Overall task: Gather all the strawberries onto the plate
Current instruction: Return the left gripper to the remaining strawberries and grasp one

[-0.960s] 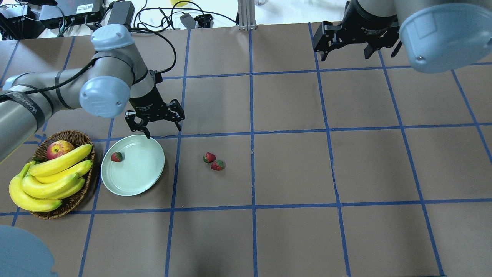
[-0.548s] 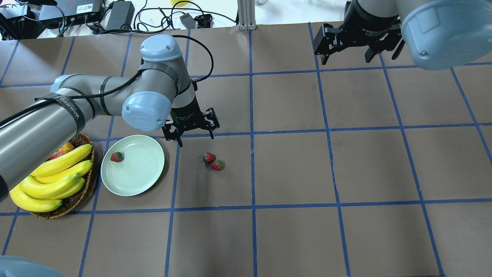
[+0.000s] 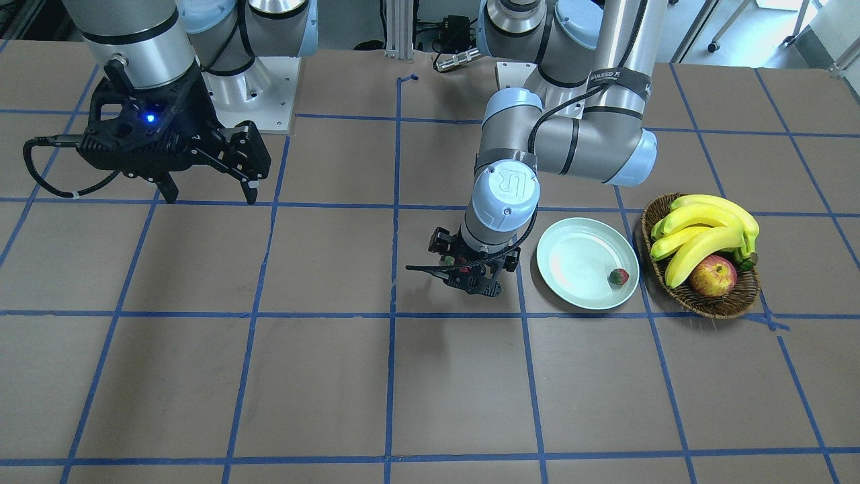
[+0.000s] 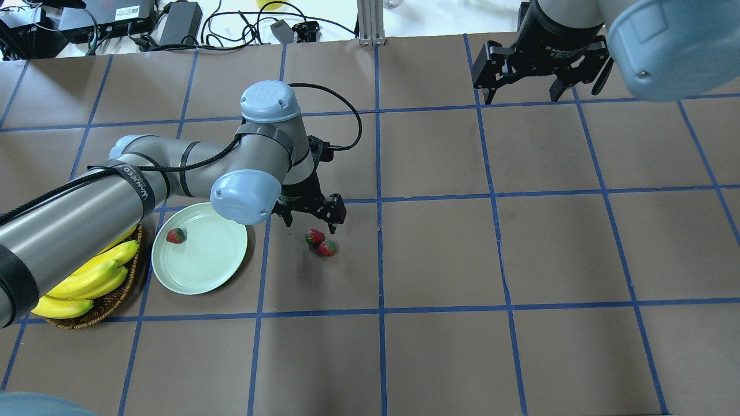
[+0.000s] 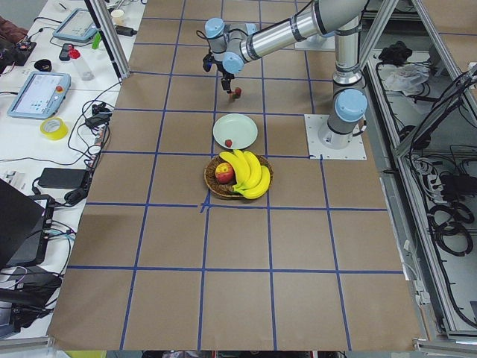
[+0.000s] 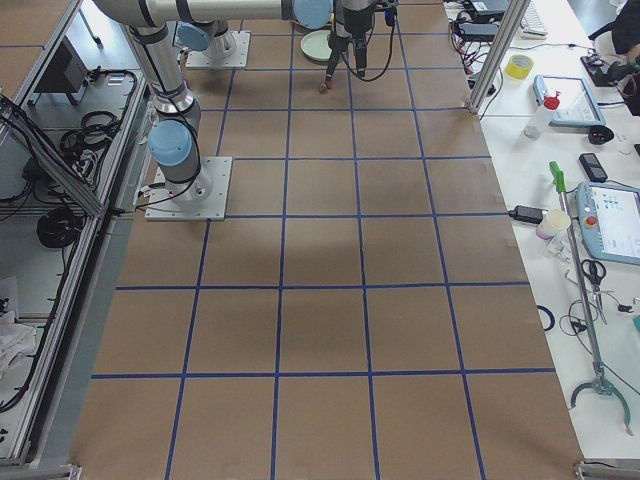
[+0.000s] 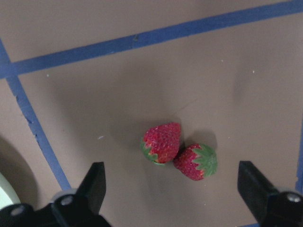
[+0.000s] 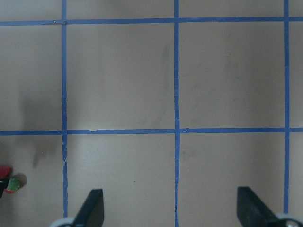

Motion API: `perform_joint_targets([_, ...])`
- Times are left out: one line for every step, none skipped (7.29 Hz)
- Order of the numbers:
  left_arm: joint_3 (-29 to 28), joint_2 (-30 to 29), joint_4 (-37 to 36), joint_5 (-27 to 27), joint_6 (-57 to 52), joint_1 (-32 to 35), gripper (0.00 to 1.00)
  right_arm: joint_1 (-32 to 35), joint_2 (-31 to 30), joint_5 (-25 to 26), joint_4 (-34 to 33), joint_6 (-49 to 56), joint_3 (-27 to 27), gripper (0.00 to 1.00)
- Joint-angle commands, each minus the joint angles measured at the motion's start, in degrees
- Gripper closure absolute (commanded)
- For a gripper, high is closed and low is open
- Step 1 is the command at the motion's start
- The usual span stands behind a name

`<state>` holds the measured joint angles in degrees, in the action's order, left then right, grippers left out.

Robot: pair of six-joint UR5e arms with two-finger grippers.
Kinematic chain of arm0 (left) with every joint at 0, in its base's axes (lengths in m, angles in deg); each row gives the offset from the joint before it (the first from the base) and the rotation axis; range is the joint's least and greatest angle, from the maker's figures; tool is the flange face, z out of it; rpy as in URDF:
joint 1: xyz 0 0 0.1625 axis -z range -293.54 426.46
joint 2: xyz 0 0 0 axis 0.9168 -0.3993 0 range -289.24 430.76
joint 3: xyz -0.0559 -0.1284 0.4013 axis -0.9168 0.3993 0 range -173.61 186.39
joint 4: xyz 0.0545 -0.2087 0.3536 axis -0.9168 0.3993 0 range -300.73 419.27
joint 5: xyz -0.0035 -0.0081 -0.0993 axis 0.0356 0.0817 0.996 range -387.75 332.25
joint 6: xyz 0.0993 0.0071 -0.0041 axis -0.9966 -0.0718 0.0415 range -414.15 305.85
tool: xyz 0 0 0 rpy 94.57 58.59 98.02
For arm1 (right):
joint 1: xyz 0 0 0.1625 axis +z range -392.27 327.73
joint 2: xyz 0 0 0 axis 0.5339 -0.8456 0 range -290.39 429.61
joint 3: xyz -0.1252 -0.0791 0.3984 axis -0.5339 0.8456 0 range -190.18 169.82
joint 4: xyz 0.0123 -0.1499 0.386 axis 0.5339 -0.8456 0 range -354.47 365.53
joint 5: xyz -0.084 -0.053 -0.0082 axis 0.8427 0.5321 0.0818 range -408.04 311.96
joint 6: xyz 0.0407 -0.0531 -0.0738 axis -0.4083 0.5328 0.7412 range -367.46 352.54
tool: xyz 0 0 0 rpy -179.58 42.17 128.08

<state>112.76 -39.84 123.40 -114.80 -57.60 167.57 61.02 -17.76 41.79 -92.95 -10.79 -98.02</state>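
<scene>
Done: one small red strawberry with a green leafy cap (image 4: 176,235) lies inside the round, pale mint-green plate (image 4: 202,280), close to the rim on the basket side.
Left to do: a second red strawberry (image 7: 162,142) and a third red strawberry (image 7: 195,162) lie touching each other on the brown table (image 4: 439,254), near the plate but outside it.
Left gripper (image 4: 311,222): wide and empty, hanging just above the touching pair, one finger on either side of it in the wrist view.
Right gripper (image 3: 209,189): wide and empty, well apart from the fruit, over bare table.
Progress: roughly a third done; the second pick looks about to start.
Bystander: the brown woven wicker basket (image 3: 712,307) of bananas and an apple, beside the plate.
</scene>
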Motion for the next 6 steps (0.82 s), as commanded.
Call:
perform_joint_targets([0.59, -1.18, -2.08, 0.21, -1.03, -0.03, 0.00, 0.05, 0.00, -0.01, 0.04, -0.01, -0.14, 0.00])
perform_joint_targets([0.77, -1.89, -2.17, 0.12, -0.07, -0.03, 0.00, 0.05, 0.09, -0.01, 0.04, -0.01, 0.21, 0.00])
perform_joint_targets([0.59, -2.42, -2.17, 0.30, 2.90, -0.03, 0.00, 0.05, 0.26, -0.10, 1.00, -0.01, 0.91, 0.00])
perform_joint_targets([0.50, -3.29, -2.26, 0.21, 8.41, -0.03, 0.03, 0.05, 2.00, -0.01, 2.22, -0.01, 3.62, 0.00])
perform_joint_targets([0.33, -3.82, -2.26, 0.30, 10.03, -0.03, 0.05, -0.21, 4.11, -0.01, 5.54, -0.01, 7.73, 0.00])
perform_joint_targets([0.33, -4.18, -2.26, 0.30, 12.31, -0.03, 0.07, -0.13, 4.39, -0.01, 6.27, -0.01, 7.86, 0.00])
